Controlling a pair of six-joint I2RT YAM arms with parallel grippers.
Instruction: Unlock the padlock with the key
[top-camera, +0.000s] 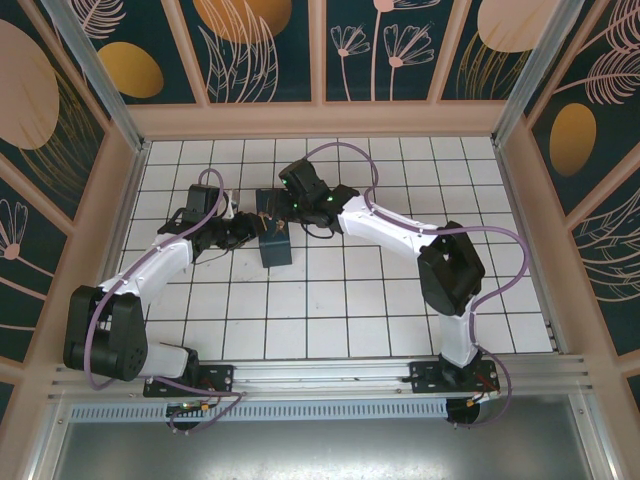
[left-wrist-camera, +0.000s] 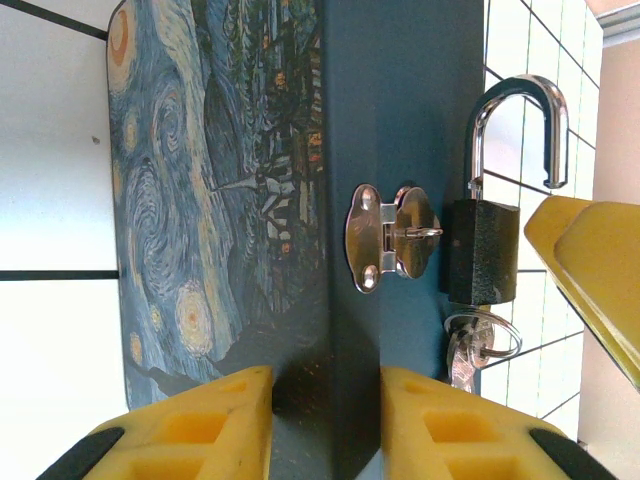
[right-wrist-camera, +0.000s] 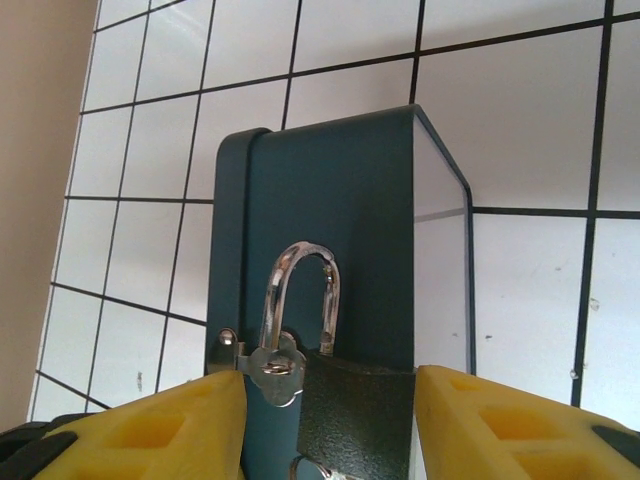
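Silvery shackle (left-wrist-camera: 516, 86) sprung, key (left-wrist-camera: 462, 356) in the padlock (left-wrist-camera: 482, 250): unlocking looks done. Nearby the right claw (right-wrist-camera: 330, 388) waits part-open; left claw (left-wrist-camera: 326, 390) straddles box (left-wrist-camera: 220, 200), grip unclear.

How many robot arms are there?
2. The left arm reaches in from the left and the right arm from the right. Both meet at the blue box on the tiled floor.

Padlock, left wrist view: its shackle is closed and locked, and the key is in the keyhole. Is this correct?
No. The left wrist view shows the padlock with its shackle open, the free end out of the body. The key is in the keyhole, as stated.
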